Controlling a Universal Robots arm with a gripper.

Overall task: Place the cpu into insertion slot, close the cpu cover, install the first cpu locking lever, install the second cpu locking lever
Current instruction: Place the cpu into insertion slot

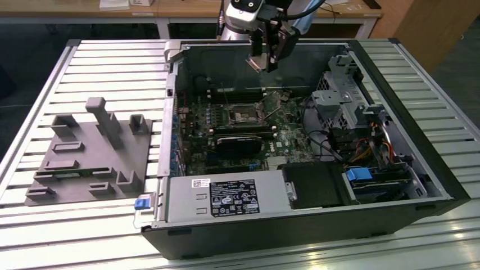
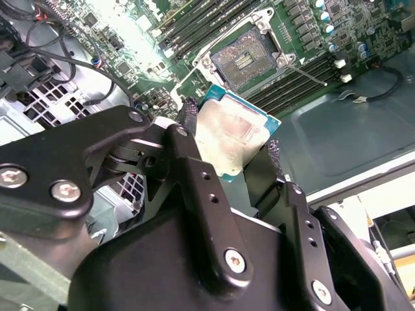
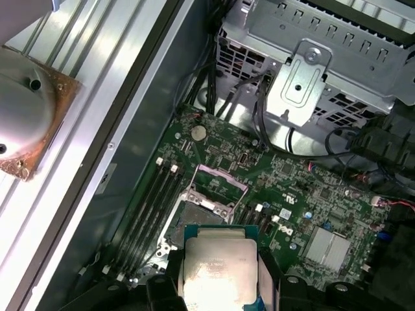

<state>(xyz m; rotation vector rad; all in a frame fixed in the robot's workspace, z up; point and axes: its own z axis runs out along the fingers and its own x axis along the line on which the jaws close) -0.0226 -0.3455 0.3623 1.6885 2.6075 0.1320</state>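
1. End effector state: the end effector is clenched on the cpu. One finger presses on each of two opposite edges, and the silver-grey face is turned toward both wrist cameras.
2. Cpu location: the cpu hangs in the air above the open case, clear of the board. In the exterior view the end effector sits high over the far wall of the case.
3. Slot location: the slot lies on the green board inside the case, which rests on the slatted surface.
4. Governing relation: the slot lies below the end effector and well apart from it. In the exterior view it is offset toward the near side of the case and slightly toward the exterior view's left. In the first wrist view the slot shows just beyond the leading edge of the cpu, so the cpu is not over the slot.
5. Alignment: in the second wrist view the edges of the cpu run roughly parallel to the edges of the slot. Exact rotation cannot be confirmed.
6. Slot condition: the cover appears raised at the far edge of the slot, and the dark centre is exposed. A thin lever lies loose beside the slot.
7. Task status: judged from this position, the first step is in hand. The cpu is not seated, and the cover is not closed.
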